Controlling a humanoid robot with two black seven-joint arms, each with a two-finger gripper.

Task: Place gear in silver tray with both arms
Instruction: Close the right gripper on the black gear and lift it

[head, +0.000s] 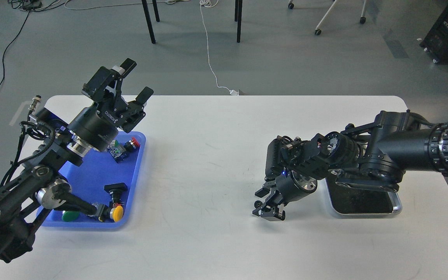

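Observation:
My right gripper (pixel 265 204) hangs low over the white table, left of the silver tray (pixel 398 207). Its fingers are closed on a small black toothed gear (pixel 258 203), which sticks out at the left of the fingertips. The tray has a shiny rim and a dark floor, and my right arm covers its far part. My left gripper (pixel 136 81) is raised above the far end of the blue tray (pixel 88 179), with its fingers spread wide and nothing between them.
The blue tray at the left holds several push-button parts with red (pixel 133 142), green (pixel 69 216) and yellow (pixel 118 212) caps. My left arm crosses over it. The white table (pixel 208 163) runs between the two trays. Chair legs and cables stand on the floor beyond.

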